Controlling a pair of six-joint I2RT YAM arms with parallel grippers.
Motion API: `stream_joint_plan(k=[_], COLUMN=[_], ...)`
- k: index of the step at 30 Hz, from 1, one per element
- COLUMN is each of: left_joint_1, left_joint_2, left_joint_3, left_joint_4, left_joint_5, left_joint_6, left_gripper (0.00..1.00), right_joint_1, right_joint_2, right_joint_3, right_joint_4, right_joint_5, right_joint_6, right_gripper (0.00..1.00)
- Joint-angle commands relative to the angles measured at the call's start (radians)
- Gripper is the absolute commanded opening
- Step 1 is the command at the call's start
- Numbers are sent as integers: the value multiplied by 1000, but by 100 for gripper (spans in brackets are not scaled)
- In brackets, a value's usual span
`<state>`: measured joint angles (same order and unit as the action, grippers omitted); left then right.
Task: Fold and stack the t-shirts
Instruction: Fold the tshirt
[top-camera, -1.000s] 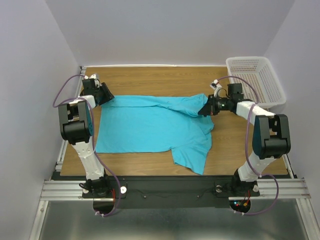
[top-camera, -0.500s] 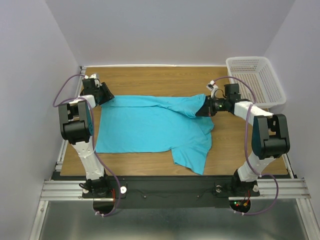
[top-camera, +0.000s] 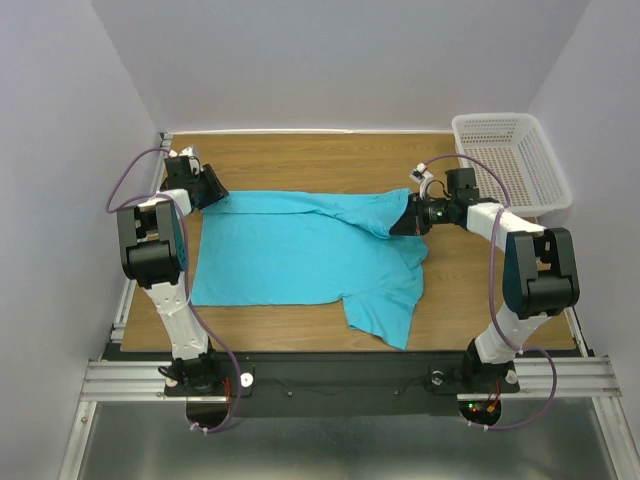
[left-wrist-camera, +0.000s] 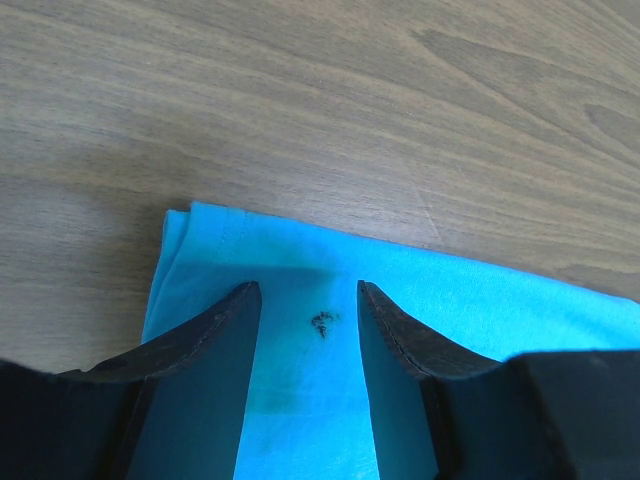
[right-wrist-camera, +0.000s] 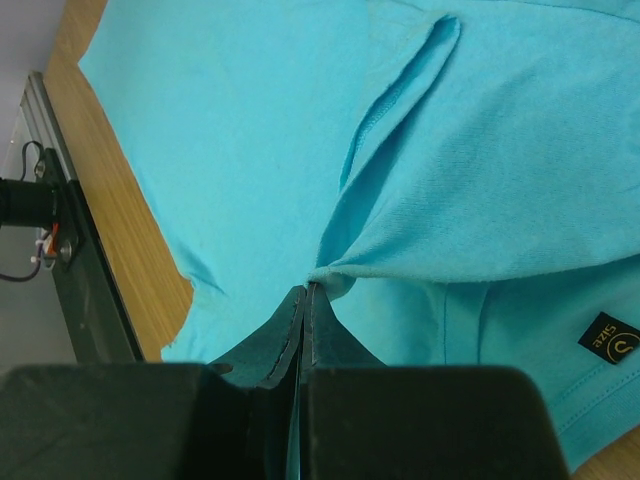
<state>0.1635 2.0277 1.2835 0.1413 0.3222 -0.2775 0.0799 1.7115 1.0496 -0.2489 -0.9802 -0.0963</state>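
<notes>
The right end effector (right-wrist-camera: 305, 292) is clamped tight, its two fingers meeting on a bunched fold of the turquoise t-shirt (top-camera: 300, 250). In the top view this end effector (top-camera: 405, 222) sits at the shirt's 2 o'clock corner, and the cloth there is gathered into a ridge that runs up to it. In the right wrist view, a small black label (right-wrist-camera: 610, 340) shows on the fabric at 4 o'clock from the fingertips.

The left end effector (left-wrist-camera: 308, 300) has its fingers spread apart and grips nothing. They straddle the shirt's corner, with a small dark mark (left-wrist-camera: 322, 323) on the cloth between them. Whether the tips touch the fabric cannot be told. From above, this end effector (top-camera: 212, 190) is at the shirt's 10 o'clock corner.

The t-shirt lies spread across the middle of the wooden counter (top-camera: 320, 155), mostly flat on its left half. One flap reaches toward the near edge at 5 o'clock. A white mesh basket (top-camera: 510, 160) stands in the counter's 2 o'clock corner, apart from the shirt.
</notes>
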Motion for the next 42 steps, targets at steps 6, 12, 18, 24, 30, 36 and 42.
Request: stream_joint_plan(k=[6, 12, 18, 24, 30, 36, 42], left_joint_1=[-4, -4, -2, -2, 2, 13, 19], left_joint_2=[9, 11, 6, 11, -15, -90, -214], left_joint_3=[31, 30, 30, 31, 33, 45, 48], left_joint_4=[-25, -25, -25, -25, -26, -19, -11], left_joint_5=[-3, -3, -2, 2, 12, 37, 37], left_joint_6=[17, 17, 20, 17, 29, 35, 35], left_gripper=[55, 55, 55, 55, 55, 56, 59], right_joint_1=[9, 9, 11, 9, -35, -75, -72], right_joint_2=[-41, -49, -21, -7, -50, 0, 88], right_joint_3=[-28, -36, -26, -8, 159, 319, 348], right_joint_4=[-9, -13, -13, -16, -58, -81, -128], right_joint_5=[-46, -29, -20, 11, 127, 225, 111], right_joint_6=[-45, -46, -42, -33, -36, -23, -8], right_gripper=[1, 1, 1, 41, 66, 66, 58])
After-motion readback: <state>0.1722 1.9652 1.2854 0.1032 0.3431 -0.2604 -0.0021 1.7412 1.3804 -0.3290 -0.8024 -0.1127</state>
